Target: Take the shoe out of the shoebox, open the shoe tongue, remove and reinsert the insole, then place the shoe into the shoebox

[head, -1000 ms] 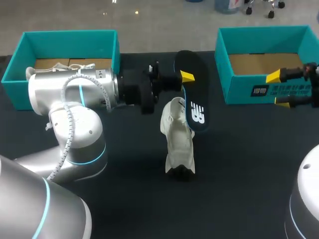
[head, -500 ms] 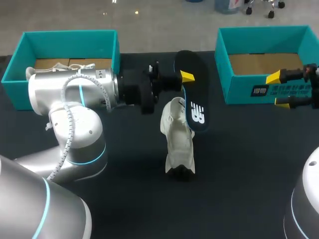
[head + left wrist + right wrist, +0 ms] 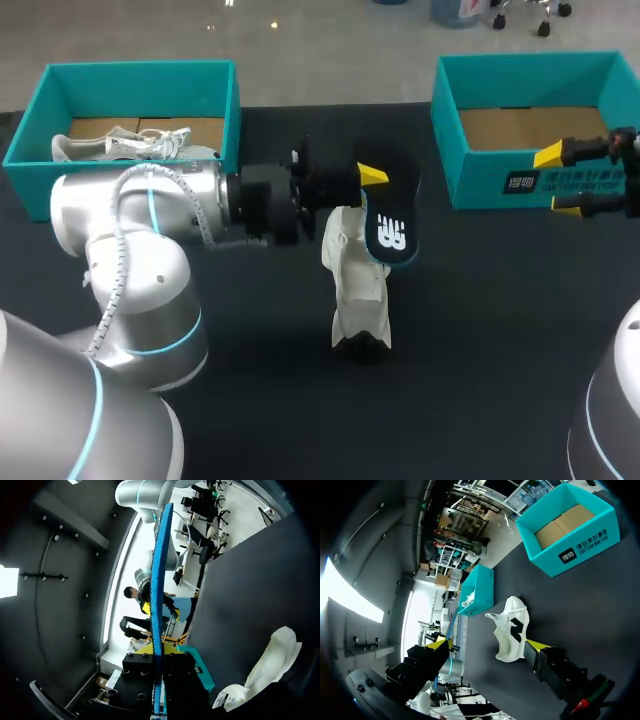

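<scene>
Insole (image 3: pixel 390 225) is tipping down toward the shoe (image 3: pixel 358 290) opening; my left hand (image 3: pixel 374 185) is clenching it, so reinsertion is beginning, I judge. Right hand (image 3: pixel 556 182) is idling, released.

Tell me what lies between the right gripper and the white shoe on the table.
Only bare dark table, as the head view shows, between the right gripper and the shoe; the right wrist view agrees. The insole hangs at the shoe.
</scene>
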Tool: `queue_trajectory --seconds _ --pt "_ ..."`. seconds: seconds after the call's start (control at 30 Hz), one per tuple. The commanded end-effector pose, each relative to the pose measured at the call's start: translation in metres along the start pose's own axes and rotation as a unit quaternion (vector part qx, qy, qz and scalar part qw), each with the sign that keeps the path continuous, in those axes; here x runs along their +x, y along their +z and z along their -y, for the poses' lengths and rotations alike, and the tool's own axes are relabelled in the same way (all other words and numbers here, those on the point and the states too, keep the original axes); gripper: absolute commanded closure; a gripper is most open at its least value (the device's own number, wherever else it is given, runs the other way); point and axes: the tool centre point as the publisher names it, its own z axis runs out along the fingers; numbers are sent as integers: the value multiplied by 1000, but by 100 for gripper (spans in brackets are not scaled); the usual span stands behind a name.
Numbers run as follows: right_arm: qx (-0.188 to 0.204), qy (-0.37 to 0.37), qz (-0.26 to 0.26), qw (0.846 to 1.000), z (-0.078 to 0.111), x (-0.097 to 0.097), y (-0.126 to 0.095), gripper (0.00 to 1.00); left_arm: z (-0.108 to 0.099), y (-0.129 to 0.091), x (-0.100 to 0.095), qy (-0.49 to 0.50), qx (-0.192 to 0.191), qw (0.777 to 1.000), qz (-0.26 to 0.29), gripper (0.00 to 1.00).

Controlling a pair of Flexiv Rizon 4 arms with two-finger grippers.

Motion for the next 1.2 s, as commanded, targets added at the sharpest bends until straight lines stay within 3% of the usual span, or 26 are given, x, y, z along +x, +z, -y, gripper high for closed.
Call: queue_trajectory --seconds 0.03,0.43,0.6,0.87,1.07,1.2 --pt "-1 0 2 1000 2 0 -1 0 13 -30 9 -98 32 994 -25 100" --pt "-1 0 2 1000 2 0 -1 0 29 -38 39 -248 113 960 -58 100" --pt "-1 0 2 1000 2 0 -1 0 39 -35 56 -270 124 952 -77 100" --pt "-1 0 2 1000 2 0 -1 0 54 -32 69 -291 114 947 -77 100" --pt "-1 0 2 1000 2 0 -1 0 72 -28 86 -356 108 922 -104 100" --pt "-1 0 2 1000 2 0 -1 0 73 -27 91 -343 87 929 -112 100"
